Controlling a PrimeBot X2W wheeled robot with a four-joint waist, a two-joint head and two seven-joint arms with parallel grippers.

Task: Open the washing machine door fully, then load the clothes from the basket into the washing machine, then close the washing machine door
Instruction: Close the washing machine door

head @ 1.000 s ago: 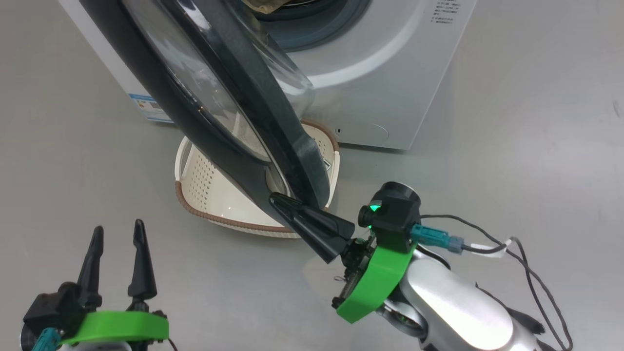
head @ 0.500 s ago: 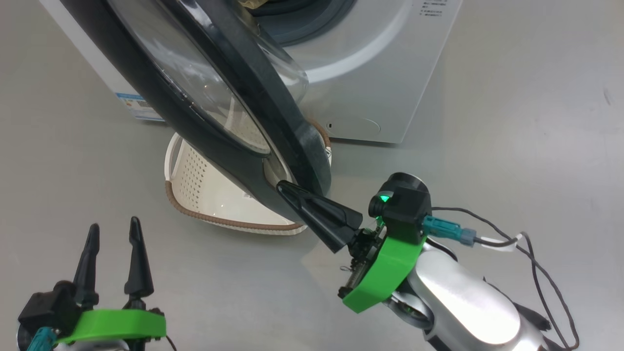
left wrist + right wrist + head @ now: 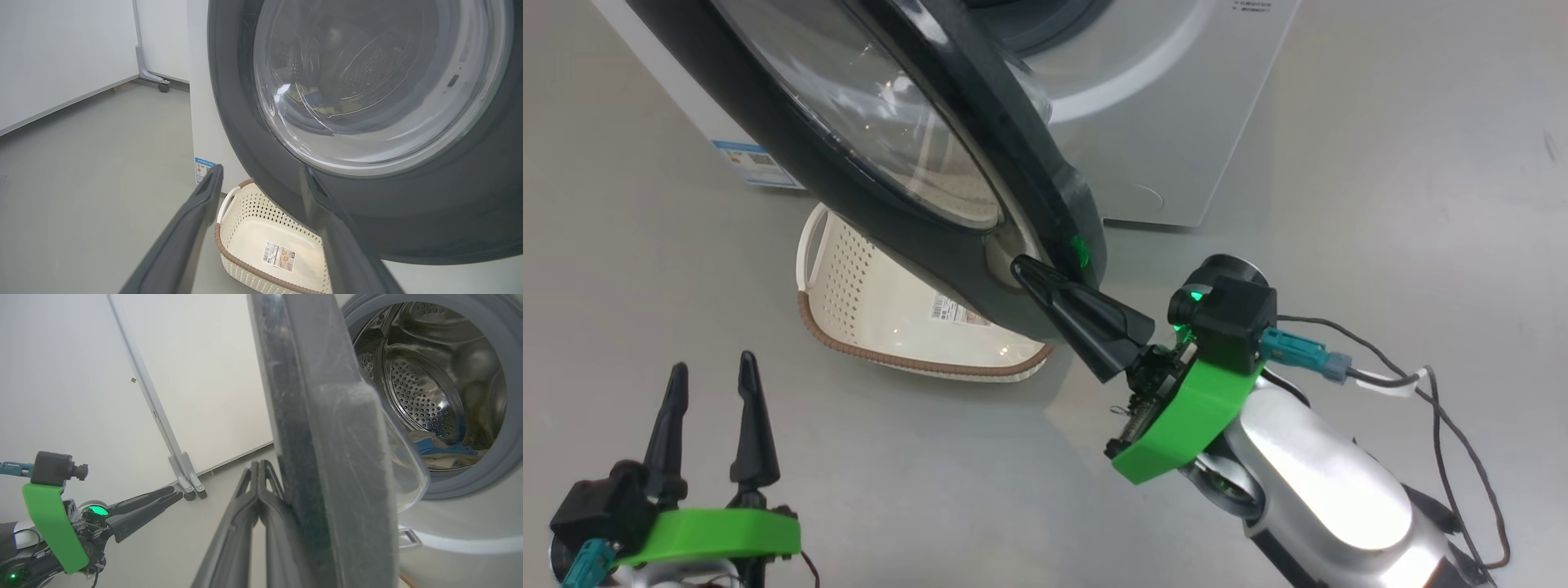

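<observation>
Head view | right end effector (image 3: 1018,264) closed against door (image 3: 931,253), now nearer machine (image 3: 1176,122) | left end effector (image 3: 711,365) spread

Basket (image 3: 907,358) under door (image 3: 931,255), before washing machine (image 3: 1168,106).

Bright, even overhead light in every view. Soft shadows lie on the floor (image 3: 1421,163) under the basket (image 3: 849,278) and the right arm (image 3: 1323,498). Glare streaks the door (image 3: 882,122) glass and the arm's silver shell. The drum (image 3: 421,396) throws hard specular spots. The wrist views bow straight lines at the edges, and the end effector fingers (image 3: 184,245) near the lens look soft. The head view is sharp.
</observation>
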